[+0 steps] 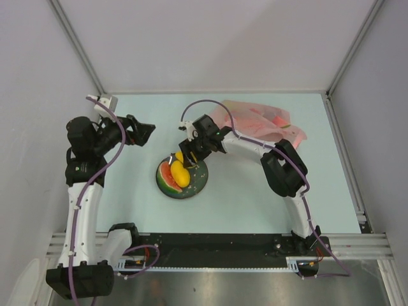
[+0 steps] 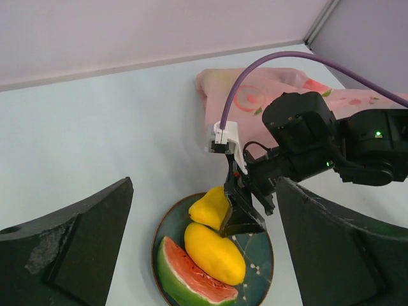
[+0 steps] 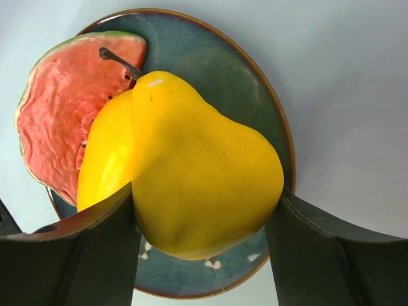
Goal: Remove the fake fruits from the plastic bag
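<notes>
My right gripper (image 1: pixel 185 159) is shut on a yellow pear-shaped fruit (image 3: pixel 197 172), gripped on both sides by its fingers (image 3: pixel 102 255), just over the far part of a dark blue plate (image 1: pixel 199 180). A yellow mango (image 1: pixel 180 174) and a red-green watermelon slice (image 1: pixel 167 177) lie on the plate; both also show in the right wrist view, the mango (image 3: pixel 105 153) beside the slice (image 3: pixel 64 108). The pink plastic bag (image 1: pixel 261 121) lies crumpled at the back right with red and green patterns printed on it. My left gripper (image 1: pixel 148 132) is open and empty, left of the plate.
The right arm's purple cable (image 2: pixel 255 70) arches over the space between plate and bag. White walls close the table at the back and sides. The arm bases and a black rail (image 1: pixel 210 245) run along the near edge.
</notes>
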`<state>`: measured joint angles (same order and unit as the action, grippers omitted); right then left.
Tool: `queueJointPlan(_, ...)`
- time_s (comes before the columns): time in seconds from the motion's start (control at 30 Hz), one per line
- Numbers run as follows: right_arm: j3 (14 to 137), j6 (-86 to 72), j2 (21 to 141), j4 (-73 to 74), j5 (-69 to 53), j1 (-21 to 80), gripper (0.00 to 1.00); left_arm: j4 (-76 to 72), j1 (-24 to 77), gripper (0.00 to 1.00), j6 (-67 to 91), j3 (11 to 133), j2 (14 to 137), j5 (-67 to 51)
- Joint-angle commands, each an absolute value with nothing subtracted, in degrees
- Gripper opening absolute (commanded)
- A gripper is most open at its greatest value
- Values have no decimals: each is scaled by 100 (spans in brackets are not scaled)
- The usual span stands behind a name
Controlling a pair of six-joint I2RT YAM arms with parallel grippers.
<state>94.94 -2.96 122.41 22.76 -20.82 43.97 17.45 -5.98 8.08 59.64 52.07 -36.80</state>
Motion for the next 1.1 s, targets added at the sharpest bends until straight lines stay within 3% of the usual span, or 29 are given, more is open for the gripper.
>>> queueJointPlan(0.0,9545,-492,12225,2127,-2118,4421,44,1529,-720,100,931,5854,5080,-3858)
queueJointPlan(0.17,9676,-536,12418,2048,-2189,4500,51,1494,-747,100,975,5836,5132,-3885)
queueJointPlan(0.33,9800,-510,12560,2039,-2109,4535,65,1442,-747,100,1019,5880,5238,-3929)
queueJointPlan(0.37,9809,-492,12568,2039,-2118,4535,68,1424,-747,100,1028,5889,5256,-3946)
queueJointPlan(0.4,9817,-483,12525,2039,-2127,4535,78,1406,-747,100,1037,5889,5291,-3946)
queueJointPlan(0.53,9861,-492,12095,2083,-2651,4448,91,1327,-747,100,1072,5941,5396,-3973)
queueJointPlan(0.57,9896,-536,11963,2153,-2802,4352,99,1318,-747,100,1090,5968,5431,-3964)
queueJointPlan(0.8,9959,-361,10452,3154,-3191,3649,100,1063,-406,99,1029,6371,5879,-3824)
queueJointPlan(1.07,8624,-202,8984,3244,-2698,1900,98,1678,878,100,10,7347,7047,-3368)
